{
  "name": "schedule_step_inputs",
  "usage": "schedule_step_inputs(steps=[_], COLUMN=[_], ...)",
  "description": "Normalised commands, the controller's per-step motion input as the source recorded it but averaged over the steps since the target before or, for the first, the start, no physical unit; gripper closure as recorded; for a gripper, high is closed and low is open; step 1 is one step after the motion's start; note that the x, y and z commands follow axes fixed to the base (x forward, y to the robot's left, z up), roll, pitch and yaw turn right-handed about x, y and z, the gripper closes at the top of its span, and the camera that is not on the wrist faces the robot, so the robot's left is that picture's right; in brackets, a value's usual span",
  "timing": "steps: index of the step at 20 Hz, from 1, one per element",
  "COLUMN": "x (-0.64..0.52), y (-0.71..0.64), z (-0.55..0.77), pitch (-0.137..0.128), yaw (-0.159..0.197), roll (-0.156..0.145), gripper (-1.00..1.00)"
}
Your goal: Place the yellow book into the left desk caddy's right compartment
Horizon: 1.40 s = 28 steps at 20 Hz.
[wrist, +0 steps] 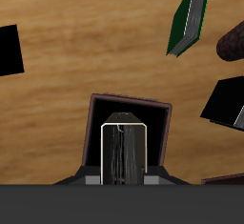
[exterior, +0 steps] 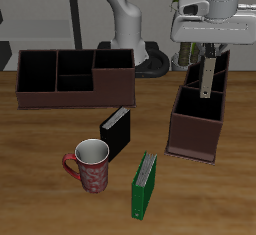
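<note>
My gripper [exterior: 211,57] is shut on the yellow book [exterior: 207,77] and holds it upright by its top edge, over the left desk caddy [exterior: 196,129], a dark maroon-brown open-top box with its short end toward the table's front. In the wrist view the book [wrist: 124,152] shows edge-on between my fingers [wrist: 91,178], right above an open compartment [wrist: 129,109] by the caddy's front short end. The book's lower end hangs at about the caddy's rim; I cannot tell whether it touches anything.
A second, like caddy [exterior: 75,77] stands long side forward at the back. A black book [exterior: 116,131], a red patterned mug [exterior: 90,167] and a green book [exterior: 146,184] stand on the table nearer the front edge, beside the left caddy.
</note>
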Motion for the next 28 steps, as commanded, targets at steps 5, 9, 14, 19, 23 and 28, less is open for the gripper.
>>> schedule_step_inputs(steps=[5,9,14,19,23,28], x=[-0.05,0.00,0.06,0.04,0.02,0.03], y=[0.09,-0.01,-0.04,-0.05,-0.04,0.02], z=[-0.16,-0.14,-0.16,-0.11,-0.08,-0.24], pitch=[0.021,0.017,0.019,0.015,0.012,0.026], yaw=[0.008,0.001,0.008,0.001,-0.006,0.008], roll=[0.025,0.005,-0.008,-0.012,0.000,-0.002], gripper=[1.00,1.00,1.00,1.00,1.00,1.00])
